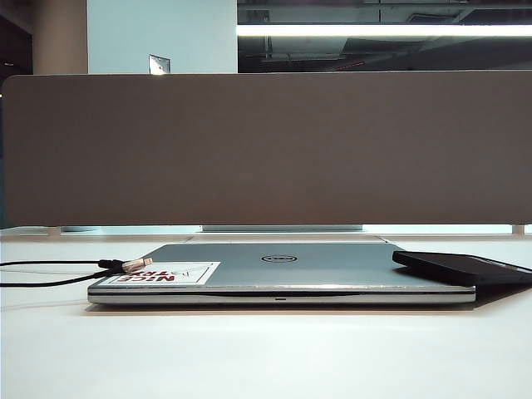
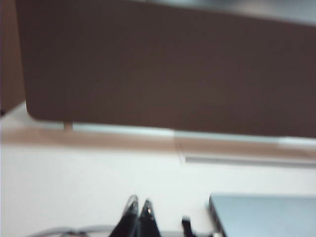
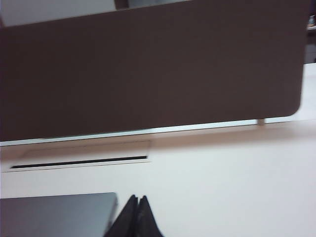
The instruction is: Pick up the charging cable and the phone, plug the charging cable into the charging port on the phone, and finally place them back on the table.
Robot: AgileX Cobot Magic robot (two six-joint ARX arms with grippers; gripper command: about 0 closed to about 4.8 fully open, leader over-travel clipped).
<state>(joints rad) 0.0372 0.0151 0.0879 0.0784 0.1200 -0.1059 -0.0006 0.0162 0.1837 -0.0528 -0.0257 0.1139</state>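
While both arms are held back well above the table [image 1: 266, 357], neither gripper is seen in the exterior view; each is shown only by its own wrist camera. The left gripper [image 2: 138, 213] is seen with its two dark fingers pressed together, nothing between them, above bare white tabletop. Just beside it, toward the laptop [image 2: 266, 215], a small black plug [image 2: 186, 225] is seen, too blurred to be told apart from the other cords. The right gripper [image 3: 138, 213] is likewise closed tight and empty, with a dark flat slab [image 3: 57, 213] lying just beside its fingers, its kind not to be told from that view.

Beyond the grippers, the closed silver laptop [image 1: 283, 274] is laid flat on the table. The charging cable [image 1: 50, 266] is run in from the left gripper's side, and its pale metal connector [image 1: 138, 265] is rested on the laptop's corner, by a red-lettered sticker [image 1: 162, 273]. The phone [image 1: 465, 268] is propped on the laptop's opposite corner, on the right gripper's side, tilted and overhanging the edge. Cable and phone are kept well apart.

Farthest off, a tall grey-brown divider panel [image 1: 266, 150] is stood across the table's back edge.
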